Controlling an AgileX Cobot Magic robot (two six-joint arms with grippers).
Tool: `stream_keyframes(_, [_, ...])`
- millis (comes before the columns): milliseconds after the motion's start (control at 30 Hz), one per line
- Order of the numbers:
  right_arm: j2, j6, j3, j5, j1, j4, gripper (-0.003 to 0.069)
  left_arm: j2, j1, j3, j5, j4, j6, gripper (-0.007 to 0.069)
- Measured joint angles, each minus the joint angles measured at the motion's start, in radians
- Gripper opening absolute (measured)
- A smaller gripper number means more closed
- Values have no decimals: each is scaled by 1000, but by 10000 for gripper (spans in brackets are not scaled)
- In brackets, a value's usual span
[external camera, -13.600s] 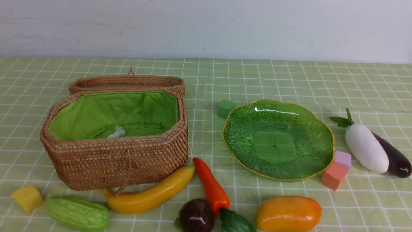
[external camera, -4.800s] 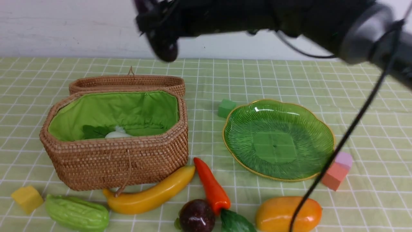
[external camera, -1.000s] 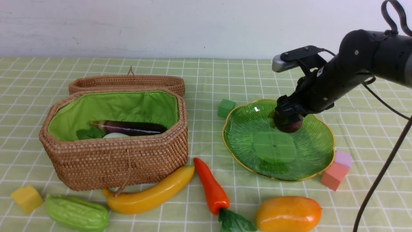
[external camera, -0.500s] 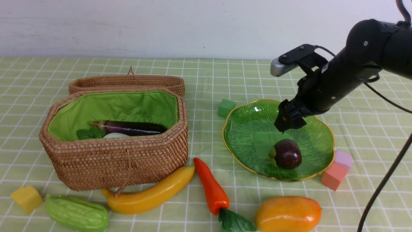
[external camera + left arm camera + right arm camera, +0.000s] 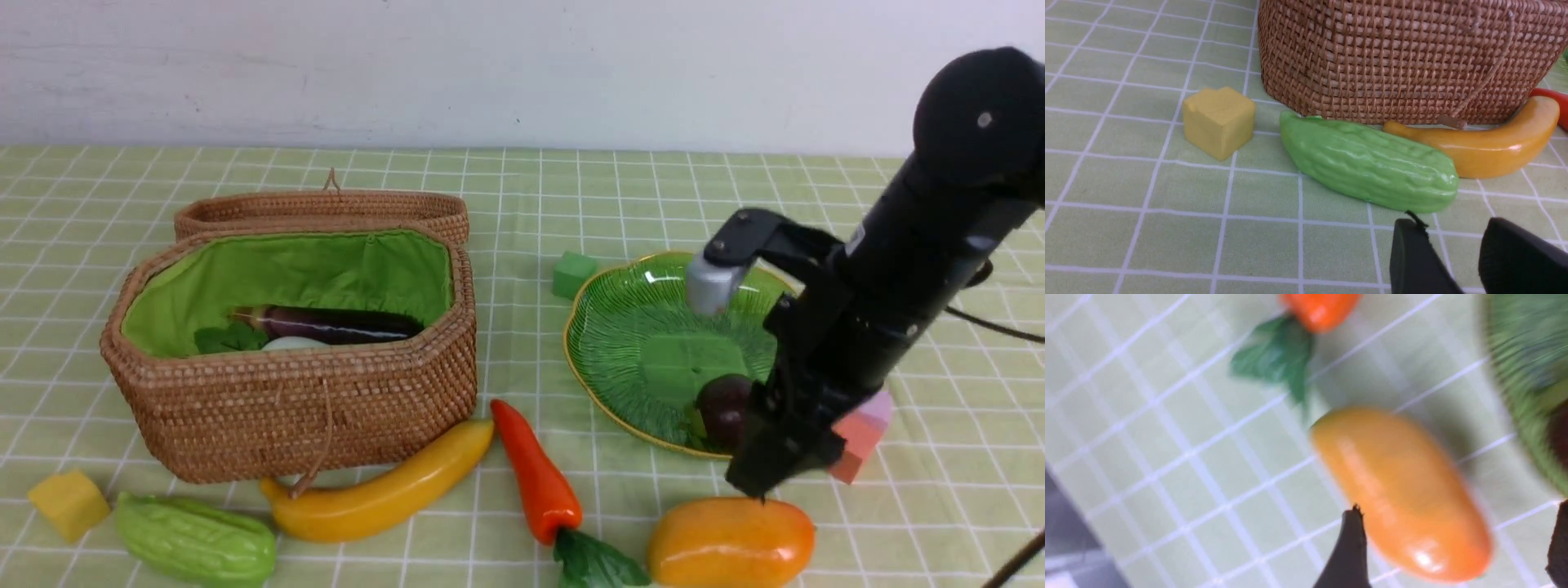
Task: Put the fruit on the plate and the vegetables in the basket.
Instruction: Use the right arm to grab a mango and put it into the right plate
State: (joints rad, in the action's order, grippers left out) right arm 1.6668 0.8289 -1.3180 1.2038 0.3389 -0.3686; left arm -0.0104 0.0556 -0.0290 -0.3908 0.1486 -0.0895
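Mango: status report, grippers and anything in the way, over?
Right gripper open, poised just above mango, nothing held. Left gripper open, empty, near gourd. Mango on cloth, off plate. Carrot leaves close beside it.

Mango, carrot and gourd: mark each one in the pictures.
mango (image 5: 731, 543), front view, middle of its orange-yellow skin.
carrot (image 5: 537, 472), front view, middle of the orange-red body, not the leaves.
gourd (image 5: 1367, 167), left wrist view, middle of the bumpy green body.
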Motion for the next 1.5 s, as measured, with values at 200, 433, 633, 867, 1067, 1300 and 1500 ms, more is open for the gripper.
stream_keyframes(200, [-31, 17, 175, -135, 118, 109, 593, 0, 0, 0, 0, 0, 0, 239])
stream_keyframes(433, [-31, 18, 248, -327, 135, 188, 593, 0, 0, 0, 0, 0, 0, 239])
stream_keyframes(633, [3, 21, 250, -376, 135, 214, 593, 0, 0, 0, 0, 0, 0, 239])
stream_keyframes(867, [71, 22, 249, -381, 135, 201, 598, 0, 0, 0, 0, 0, 0, 239])
stream_keyframes(1067, [90, 24, 248, -368, 135, 192, 587, 0, 0, 0, 0, 0, 0, 239])
stream_keyframes(1300, [88, 32, 242, -343, 135, 205, 582, 0, 0, 0, 0, 0, 0, 239])
stream_keyframes(1500, [31, 32, 202, -319, 135, 220, 582, 0, 0, 0, 0, 0, 0, 239])
